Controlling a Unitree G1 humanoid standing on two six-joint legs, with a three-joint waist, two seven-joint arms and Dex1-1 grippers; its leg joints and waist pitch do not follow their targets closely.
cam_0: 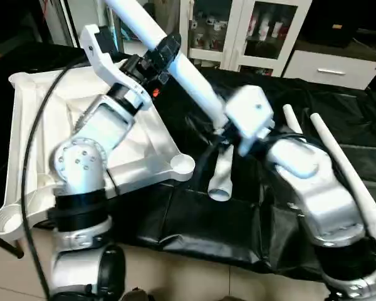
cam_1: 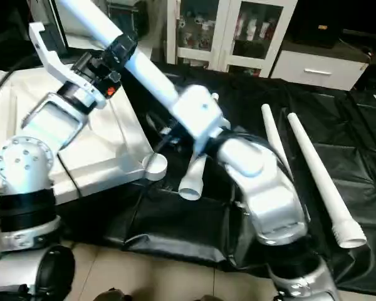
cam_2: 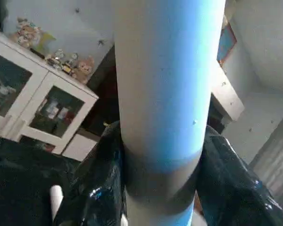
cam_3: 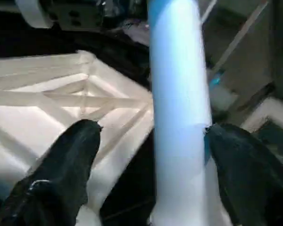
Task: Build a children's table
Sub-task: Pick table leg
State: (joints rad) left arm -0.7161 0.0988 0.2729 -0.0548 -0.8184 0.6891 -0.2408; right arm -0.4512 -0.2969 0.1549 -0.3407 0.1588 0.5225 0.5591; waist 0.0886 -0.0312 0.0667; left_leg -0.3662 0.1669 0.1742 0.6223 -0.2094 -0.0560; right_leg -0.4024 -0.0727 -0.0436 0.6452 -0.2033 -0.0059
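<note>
White leg (cam_0: 175,59) sits clamped in the left tool (cam_0: 166,53), between the right tool's (cam_3: 151,141) spread fingers.

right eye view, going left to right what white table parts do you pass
table top → leg held up by the left gripper → leg lying with its open end toward the camera → thin leg → leg with the flared end

Silver forearms (cam_0: 88,163), black cable (cam_0: 34,144), seemingly glossy black fingers (cam_3: 66,169)

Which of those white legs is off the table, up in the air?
The leg slanting up across the scene, clamped in the left end effector. The other three legs lie flat on the black cover.
</note>
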